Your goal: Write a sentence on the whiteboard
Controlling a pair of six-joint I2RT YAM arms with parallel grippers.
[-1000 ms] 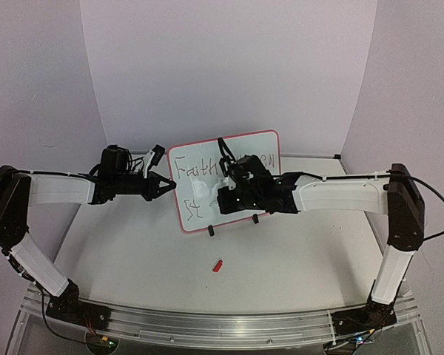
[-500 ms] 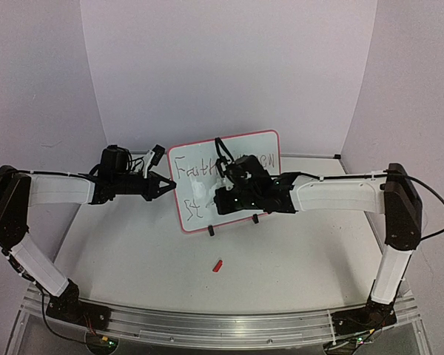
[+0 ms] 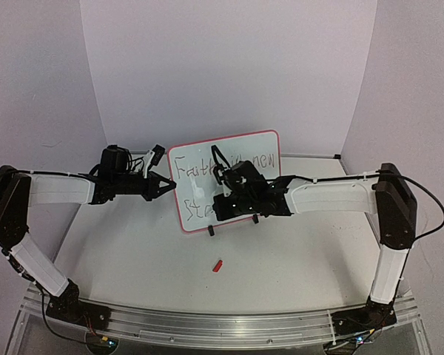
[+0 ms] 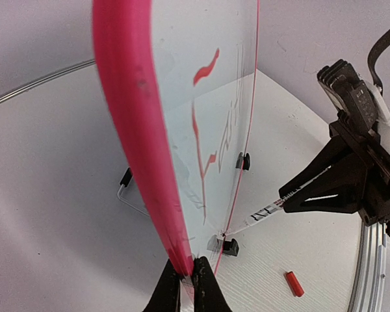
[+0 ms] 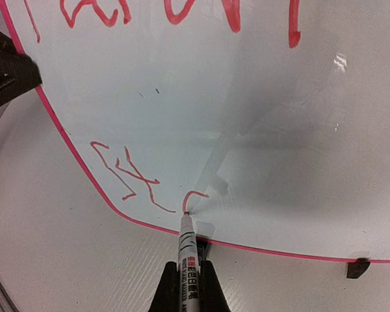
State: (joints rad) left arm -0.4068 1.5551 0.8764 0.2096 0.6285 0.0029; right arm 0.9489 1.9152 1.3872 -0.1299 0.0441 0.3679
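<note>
The whiteboard (image 3: 229, 145) stands tilted on its black feet at mid-table. My left gripper (image 3: 171, 185) is shut on its left pink rim (image 4: 133, 130), the fingertips pinching that edge in the left wrist view (image 4: 188, 276). My right gripper (image 3: 220, 203) is shut on a white marker (image 5: 187, 244) whose tip touches the board's lower left. The sentence (image 3: 200, 168) reads "Faith in new" on the top line. Below it stand "St" (image 5: 133, 175) and a fresh short curve at the marker tip. The right arm hides the board's lower middle in the top view.
A small red marker cap (image 3: 217, 265) lies on the table in front of the board, also visible in the left wrist view (image 4: 294, 283). Lilac walls close in the back and sides. A metal rail (image 3: 207, 325) runs along the near edge.
My right gripper has shifted left and down along the board with the marker, uncovering the word "new". The left gripper and the board have stayed put.
</note>
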